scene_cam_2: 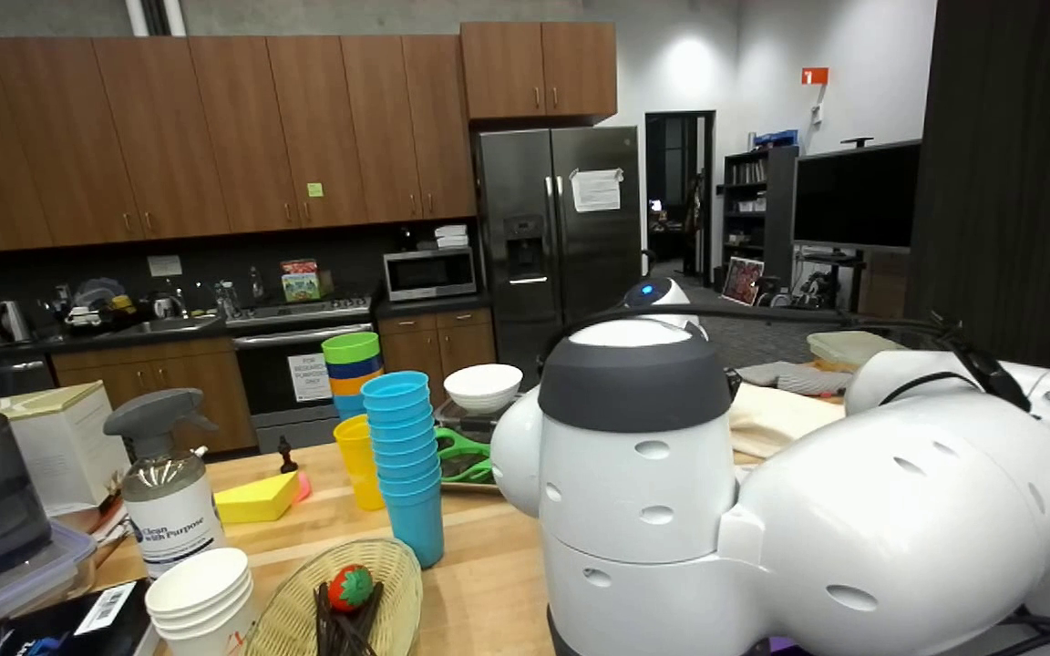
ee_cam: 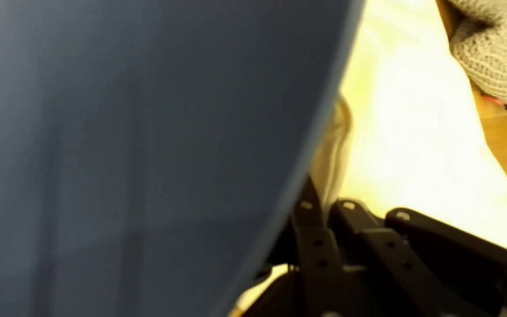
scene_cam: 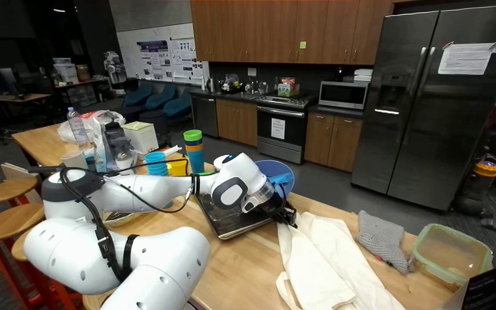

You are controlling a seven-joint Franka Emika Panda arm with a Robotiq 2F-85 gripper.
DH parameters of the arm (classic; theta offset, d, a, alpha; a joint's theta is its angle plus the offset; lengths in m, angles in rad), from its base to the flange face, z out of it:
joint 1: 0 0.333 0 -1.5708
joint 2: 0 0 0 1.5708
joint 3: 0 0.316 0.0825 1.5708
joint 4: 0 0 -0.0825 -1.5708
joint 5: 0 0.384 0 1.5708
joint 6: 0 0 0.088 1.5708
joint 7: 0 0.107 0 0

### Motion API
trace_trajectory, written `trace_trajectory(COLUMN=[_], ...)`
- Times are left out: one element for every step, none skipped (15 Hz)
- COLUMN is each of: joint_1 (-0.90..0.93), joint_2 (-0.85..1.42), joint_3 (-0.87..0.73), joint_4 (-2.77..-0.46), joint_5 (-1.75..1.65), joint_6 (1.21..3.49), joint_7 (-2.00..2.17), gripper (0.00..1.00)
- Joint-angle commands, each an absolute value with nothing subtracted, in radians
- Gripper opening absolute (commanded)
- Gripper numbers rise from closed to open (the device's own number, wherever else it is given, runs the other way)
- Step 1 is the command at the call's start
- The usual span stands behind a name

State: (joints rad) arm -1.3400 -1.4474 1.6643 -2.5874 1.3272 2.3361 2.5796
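In an exterior view my gripper (scene_cam: pixel 291 216) is low over the table, at the upper left end of a cream cloth bag (scene_cam: pixel 317 254). The wrist view shows the dark gripper (ee_cam: pixel 326 211) with its jaws drawn close together. A fold or strap of the bag (ee_cam: pixel 412 132) runs down to the narrow gap there; whether it is pinched I cannot tell. A smooth grey-blue surface (ee_cam: pixel 139 132) fills the left of that view and hides part of the fingers. It may be the tilted blue bowl (scene_cam: pixel 269 167) seen behind the wrist.
A dark tray (scene_cam: pixel 235 226) lies under the wrist. Right of the bag are a grey knitted cloth (scene_cam: pixel 379 234) and a green-rimmed container (scene_cam: pixel 452 254). White bowls (scene_cam_2: pixel 484 387), stacked blue cups (scene_cam_2: pixel 408 474) and a wicker basket (scene_cam_2: pixel 402 583) stand elsewhere on the table.
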Motion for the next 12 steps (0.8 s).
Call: trace_trajectory(joint_1=[-1.300,-1.290,-1.278,-1.269,-1.263,-1.259,-1.255,-1.252,-1.251,-1.250,-1.248,-1.247], joint_2=[-1.382,-1.372,-1.358,-1.344,-1.333,-1.322,-1.313,-1.305,-1.299,-1.290,-1.281,-1.273], joint_3=[1.665,1.665,1.666,1.664,1.662,1.659,1.654,1.649,1.644,1.639,1.636,1.634], joint_4=[-2.609,-2.615,-2.623,-2.630,-2.636,-2.642,-2.646,-2.650,-2.653,-2.657,-2.660,-2.664], joint_5=[1.382,1.394,1.408,1.416,1.420,1.416,1.404,1.392,1.380,1.377,1.381,1.387], joint_6=[2.378,2.384,2.391,2.394,2.391,2.383,2.370,2.362,2.354,2.351,2.354,2.359], joint_7=[2.520,2.469,2.395,2.322,2.260,2.210,2.178,2.154,2.134,2.105,2.072,2.037], gripper=[0.01,0.01,0.01,0.01,0.01,0.01,0.01,0.01,0.01,0.01,0.01,0.01])
